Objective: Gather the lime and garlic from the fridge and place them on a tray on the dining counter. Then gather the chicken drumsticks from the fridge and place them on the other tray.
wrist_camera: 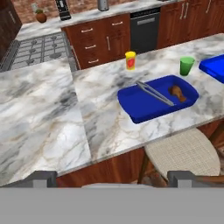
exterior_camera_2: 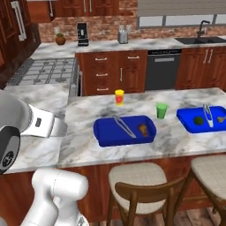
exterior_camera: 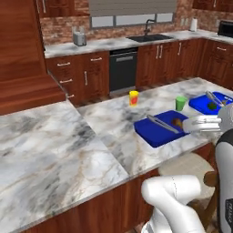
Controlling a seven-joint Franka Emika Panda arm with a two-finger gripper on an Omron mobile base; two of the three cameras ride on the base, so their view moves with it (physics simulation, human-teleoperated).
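Note:
The dining counter (exterior_camera: 113, 123) (exterior_camera_2: 176, 137) (wrist_camera: 109, 127) carries two blue trays. The nearer tray (exterior_camera: 157, 134) (exterior_camera_2: 106, 132) (wrist_camera: 144, 105) holds metal tongs and one reddish-brown chicken drumstick (exterior_camera: 176, 122) (exterior_camera_2: 143, 129) (wrist_camera: 177, 92). In the farther tray (exterior_camera: 200, 102) (exterior_camera_2: 187, 117) lies the dark green lime (exterior_camera: 212, 106) (exterior_camera_2: 199, 120), with a small pale thing beside it, probably the garlic (exterior_camera_2: 219, 118). My gripper (wrist_camera: 113, 177) is open and empty, well back from the counter's edge and facing the nearer tray. The fridge is out of view.
A yellow cup (exterior_camera: 134, 98) (exterior_camera_2: 119, 97) (wrist_camera: 130, 60) and a light green cup (exterior_camera: 181, 103) (exterior_camera_2: 161, 110) (wrist_camera: 187, 65) stand behind the trays. Wooden stools (exterior_camera_2: 137, 174) (wrist_camera: 183, 153) sit under the counter's front edge. A stove (exterior_camera_2: 44, 70) lies to the left.

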